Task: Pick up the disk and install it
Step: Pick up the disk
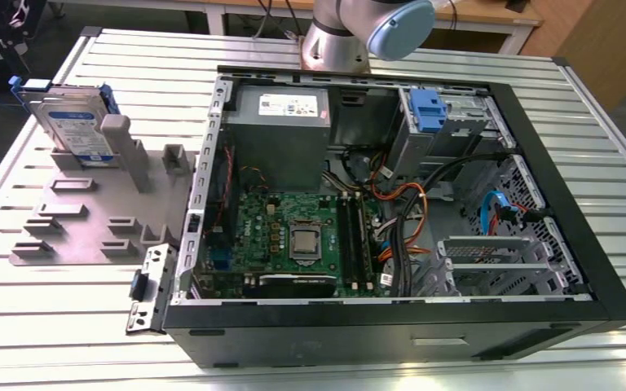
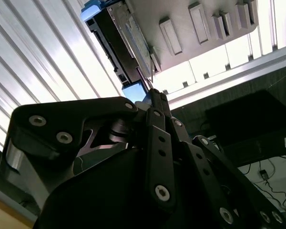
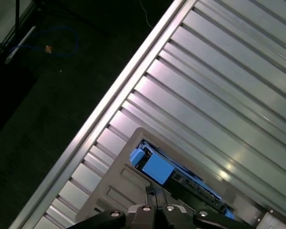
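Observation:
The disk stands on edge in a slot of the grey holder at the exterior view's left, its blue-and-white label facing out and a blue bracket along its edges. In both wrist views my gripper hovers apart from the disk. Its fingers are shut together with nothing between them, and the tips point toward the disk's blue-bracketed edge. The holder lies under the disk.
An open computer case lies on the slatted metal table, with the motherboard, cables, a grey power-supply box and a drive bay holding a blue clip. The arm's base stands behind the case. The table edge runs near the holder.

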Robot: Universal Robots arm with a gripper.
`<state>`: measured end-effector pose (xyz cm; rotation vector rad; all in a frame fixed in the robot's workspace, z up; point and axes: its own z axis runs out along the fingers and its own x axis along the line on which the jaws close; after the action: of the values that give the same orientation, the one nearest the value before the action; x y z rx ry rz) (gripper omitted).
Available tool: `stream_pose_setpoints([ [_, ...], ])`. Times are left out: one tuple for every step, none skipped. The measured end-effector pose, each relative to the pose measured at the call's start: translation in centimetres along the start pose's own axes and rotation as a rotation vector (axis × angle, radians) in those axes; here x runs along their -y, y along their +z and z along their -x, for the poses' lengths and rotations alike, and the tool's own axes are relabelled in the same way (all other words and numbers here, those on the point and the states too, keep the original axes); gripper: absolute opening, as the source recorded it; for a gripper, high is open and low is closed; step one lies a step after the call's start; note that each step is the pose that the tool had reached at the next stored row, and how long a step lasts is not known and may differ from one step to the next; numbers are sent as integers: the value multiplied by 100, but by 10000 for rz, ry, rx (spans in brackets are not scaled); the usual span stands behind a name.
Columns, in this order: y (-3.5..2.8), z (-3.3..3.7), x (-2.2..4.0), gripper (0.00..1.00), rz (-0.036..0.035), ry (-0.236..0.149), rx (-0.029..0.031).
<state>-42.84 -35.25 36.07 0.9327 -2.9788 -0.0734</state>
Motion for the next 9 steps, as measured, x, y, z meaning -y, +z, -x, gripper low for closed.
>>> stream_pose_setpoints([
  [0, 0, 0, 11, 0, -36, -2],
  [0, 0, 0, 11, -1, -74, -4],
  [0, 0, 0, 11, 0, -109, -5],
  [0, 0, 0, 11, -1, -142, -7],
  [0, 0, 0, 11, -1, -176, -9],
  [0, 0, 0, 11, -1, -204, -10],
  [0, 0, 0, 11, -1, -229, -12],
  [0, 0, 0, 11, -1, -255, -14],
  [0, 0, 0, 11, -2, -287, -14],
])
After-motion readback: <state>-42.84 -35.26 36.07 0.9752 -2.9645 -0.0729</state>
